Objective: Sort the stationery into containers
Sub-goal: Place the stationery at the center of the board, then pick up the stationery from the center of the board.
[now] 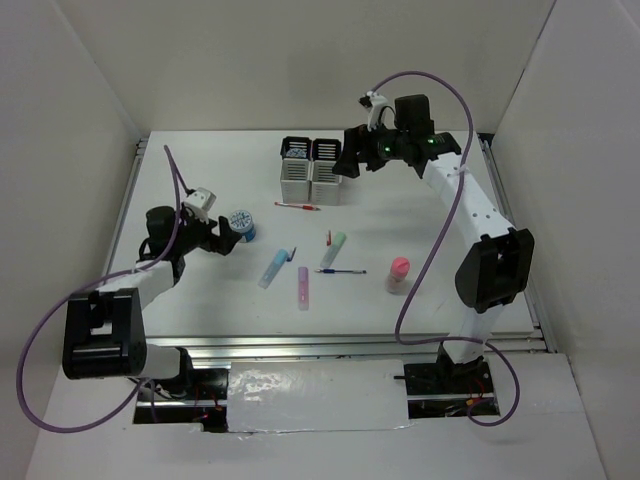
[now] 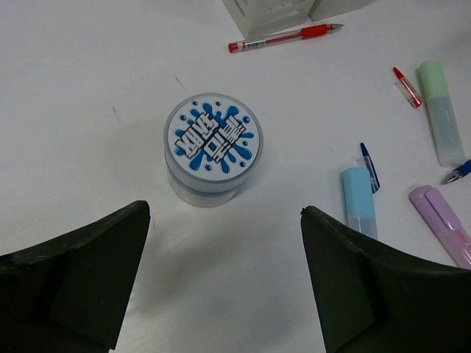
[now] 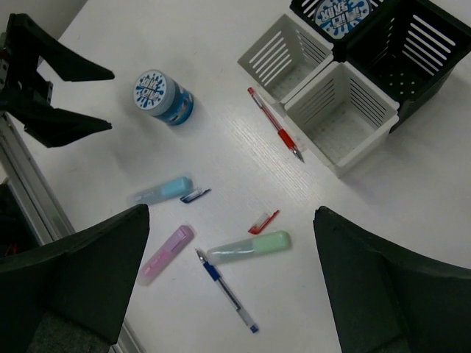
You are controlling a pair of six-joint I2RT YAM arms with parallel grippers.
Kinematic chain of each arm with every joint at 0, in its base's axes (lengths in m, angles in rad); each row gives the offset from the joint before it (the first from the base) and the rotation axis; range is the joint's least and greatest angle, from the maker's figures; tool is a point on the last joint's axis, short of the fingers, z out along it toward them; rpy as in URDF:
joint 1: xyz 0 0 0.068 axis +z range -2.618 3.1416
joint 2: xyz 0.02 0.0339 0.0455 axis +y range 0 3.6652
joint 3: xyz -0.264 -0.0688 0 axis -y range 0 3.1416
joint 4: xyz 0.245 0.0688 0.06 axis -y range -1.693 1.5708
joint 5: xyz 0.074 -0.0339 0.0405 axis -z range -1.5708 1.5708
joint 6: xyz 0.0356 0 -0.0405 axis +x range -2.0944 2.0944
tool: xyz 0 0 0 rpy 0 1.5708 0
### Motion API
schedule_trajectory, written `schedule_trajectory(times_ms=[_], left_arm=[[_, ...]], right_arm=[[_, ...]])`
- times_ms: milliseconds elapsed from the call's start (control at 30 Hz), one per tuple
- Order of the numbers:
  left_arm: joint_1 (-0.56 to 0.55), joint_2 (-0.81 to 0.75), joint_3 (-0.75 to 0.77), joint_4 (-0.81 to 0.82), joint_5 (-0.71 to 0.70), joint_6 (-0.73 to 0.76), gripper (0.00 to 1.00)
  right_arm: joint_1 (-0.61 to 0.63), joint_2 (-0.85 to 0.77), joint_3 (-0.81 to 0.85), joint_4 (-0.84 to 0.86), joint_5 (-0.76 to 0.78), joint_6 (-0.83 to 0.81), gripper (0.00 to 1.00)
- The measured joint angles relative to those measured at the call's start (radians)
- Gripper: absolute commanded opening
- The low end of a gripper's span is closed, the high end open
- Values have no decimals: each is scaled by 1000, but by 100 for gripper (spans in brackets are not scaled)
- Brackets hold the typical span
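Meanwhile, the left pincer (image 2: 222,220) stood released, its jaws wide, just short of the blue roll (image 2: 212,151) upright on the desk (image 2: 88,88). The right pincer (image 3: 232,220) hung released near the pen cups (image 3: 335,121); one black cup held a second roll (image 3: 342,13). A red pen (image 3: 276,132) lay beside the white cups. The blue stick (image 3: 162,190), purple stick (image 3: 167,254), green stick (image 3: 250,246) and blue pen (image 3: 228,290) lay mid-desk; the pink-capped tube (image 1: 398,273) stood at right.

White table (image 1: 200,170), carrying:
- block of four slotted pen cups (image 1: 310,186), towards the far edge;
- red pen (image 1: 298,206), just in front of the cups;
- blue round roll (image 1: 241,222), upright, at left;
- blue stick (image 1: 272,268), purple stick (image 1: 303,287) and green stick (image 1: 334,248), lying near the middle;
- blue pen (image 1: 340,271), beside the green stick;
- small red clip (image 2: 405,86) and small blue clip (image 2: 369,166), loose;
- pink-capped tube (image 1: 398,274), at right.
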Motion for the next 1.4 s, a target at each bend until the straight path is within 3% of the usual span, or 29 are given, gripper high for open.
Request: schedule_trajectory(times_ms=[400,833,1200,1400], left_arm=[[-55,197,224,-150,-101,71,97],[-136,238,277,-233,-139,103,98],[-153,281,318,-271,-186,111,87],[-153,282,319,-277,-199,118,72]], right_arm=[[-35,9,5,-43,-59,0,97],[-69,14,5,-53,-72,-5,97],[-79,14,-4,-53,-83,-8,96],[-85,14,-6,-53,-84,-8,96]])
